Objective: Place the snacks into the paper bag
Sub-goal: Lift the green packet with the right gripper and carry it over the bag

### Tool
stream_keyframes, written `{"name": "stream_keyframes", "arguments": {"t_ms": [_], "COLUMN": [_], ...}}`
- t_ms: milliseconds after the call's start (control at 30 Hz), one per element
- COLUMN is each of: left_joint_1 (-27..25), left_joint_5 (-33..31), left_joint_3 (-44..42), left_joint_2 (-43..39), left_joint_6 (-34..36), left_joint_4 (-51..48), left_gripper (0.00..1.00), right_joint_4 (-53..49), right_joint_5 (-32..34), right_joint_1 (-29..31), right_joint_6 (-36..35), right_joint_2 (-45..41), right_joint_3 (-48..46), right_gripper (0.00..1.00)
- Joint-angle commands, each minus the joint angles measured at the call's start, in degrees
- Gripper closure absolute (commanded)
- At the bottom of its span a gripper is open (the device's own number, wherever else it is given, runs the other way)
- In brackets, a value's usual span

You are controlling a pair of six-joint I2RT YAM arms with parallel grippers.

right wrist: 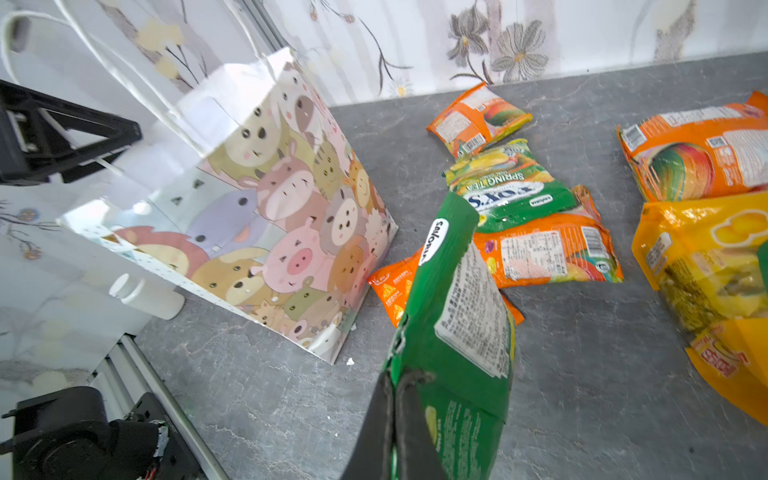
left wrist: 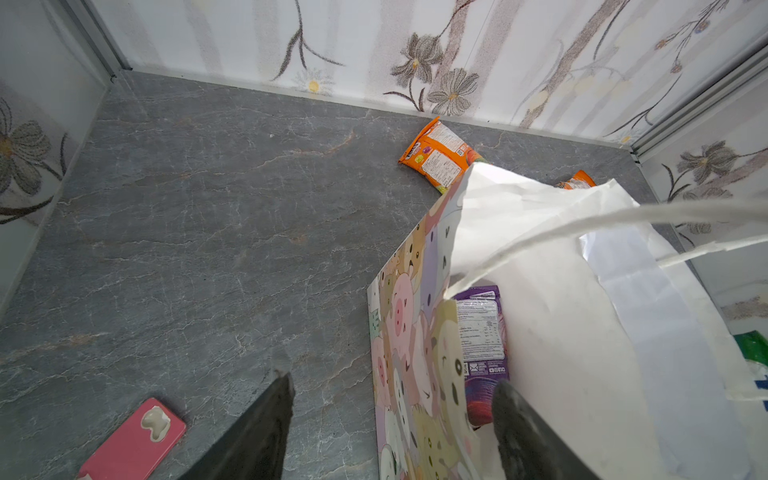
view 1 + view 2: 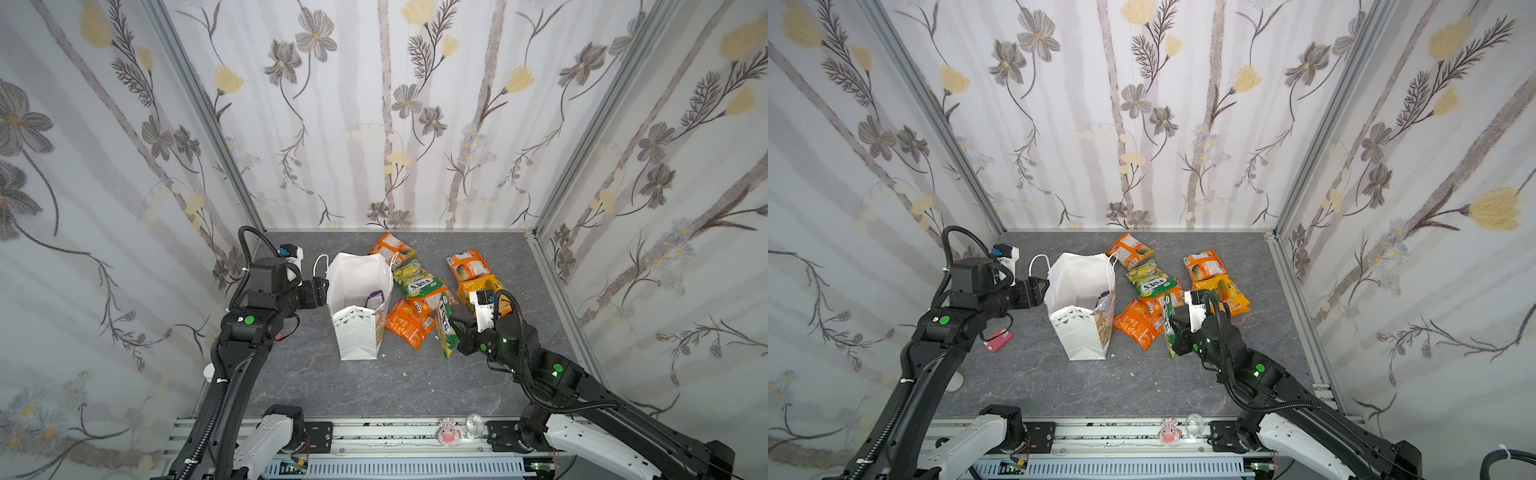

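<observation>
Green snack [image 1: 453, 332] pinched in right hand [image 1: 395, 419].

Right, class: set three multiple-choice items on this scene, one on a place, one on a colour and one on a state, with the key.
1. Where is the purple packet?
A. by the back wall
B. inside the paper bag
C. under the orange packets

2. What colour is the packet that the right gripper holds?
A. green
B. purple
C. orange

3. How is the paper bag?
A. lying flat
B. upright, mouth open
C. upright, folded shut

Key:
1 B: the left wrist view shows it down inside the bag.
2 A: the jaws pinch the green packet clear of the pile.
3 B: it stands on its base and its white inside shows from above.
</observation>
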Motion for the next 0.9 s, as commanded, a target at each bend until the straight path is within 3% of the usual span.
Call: {"name": "stream_keyframes", "arguments": {"t_ms": [0,400,700,867], "left_joint_1": [-0.1,-0.1,0.0,0.0], "left_joint_5": [0.5,0.4,0.6,0.7], "left_joint_3": [0.2,-0.5,-0.8,-1.0], "left_joint_2": [-0.1,-1.4,-1.3,-1.3], "left_joint_6": [0.4,0.3,0.3,0.2], "left_joint_4": [0.9,0.8,0.9,1.0], "left_gripper": [0.24,0.22,0.22,0.23], "right_joint_4": [3.6,5.6,1.2,-1.0], "right_joint_5": [-2.8,-11.4,-11.3,-14.7], "right_joint_1": [0.1,0.4,3.5,5.5], "right_joint_6": [-2.6,-7.9,-12.5,-13.9], "right_joint_2": [1.6,8.7,13.1,16.9], "right_joint_3": [3.2,15.6,27.3,34.4], "right_gripper": [1.0,1.0,1.0,1.0]}}
